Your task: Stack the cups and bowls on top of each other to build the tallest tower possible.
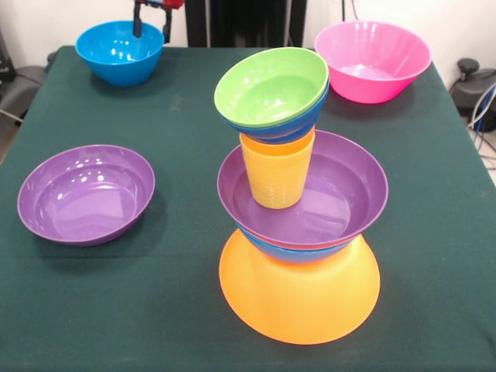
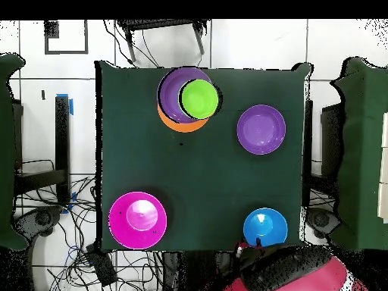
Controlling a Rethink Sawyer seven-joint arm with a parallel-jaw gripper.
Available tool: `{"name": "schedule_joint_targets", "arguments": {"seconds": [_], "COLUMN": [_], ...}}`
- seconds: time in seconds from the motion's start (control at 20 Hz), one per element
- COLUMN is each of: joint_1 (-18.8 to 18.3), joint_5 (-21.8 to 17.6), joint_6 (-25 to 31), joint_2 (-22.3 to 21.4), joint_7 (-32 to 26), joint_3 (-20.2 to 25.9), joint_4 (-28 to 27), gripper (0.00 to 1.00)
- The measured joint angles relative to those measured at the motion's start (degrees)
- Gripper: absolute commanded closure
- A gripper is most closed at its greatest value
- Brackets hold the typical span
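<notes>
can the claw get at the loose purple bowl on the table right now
Probably yes. The purple bowl sits alone, open side up, apart from the tower, with nothing over it. The claw hangs over the blue bowl.

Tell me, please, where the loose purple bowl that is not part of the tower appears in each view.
Front view: the loose purple bowl sits at the left, left of the tower.
Overhead view: it lies right of the tower.
Shared landmark: the green bowl on top of the tower.

Tower (image 1: 298, 232) stands near the table's front edge; green bowl (image 1: 271, 85) tilted on top.
</notes>
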Motion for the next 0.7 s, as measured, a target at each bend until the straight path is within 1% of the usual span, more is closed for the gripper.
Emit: {"name": "schedule_joint_targets", "arguments": {"seconds": [0.25,0.7], "joint_1": [0.08,0.09], "joint_5": [-0.4,-0.59], "joint_6": [2.95,3.21], "joint_2": [-1.97,-3.14], "joint_7": [0.0,0.0], "joint_3": [1.36,3.08], "joint_4": [-0.12,-0.4], "gripper": [0.0,0.0]}}
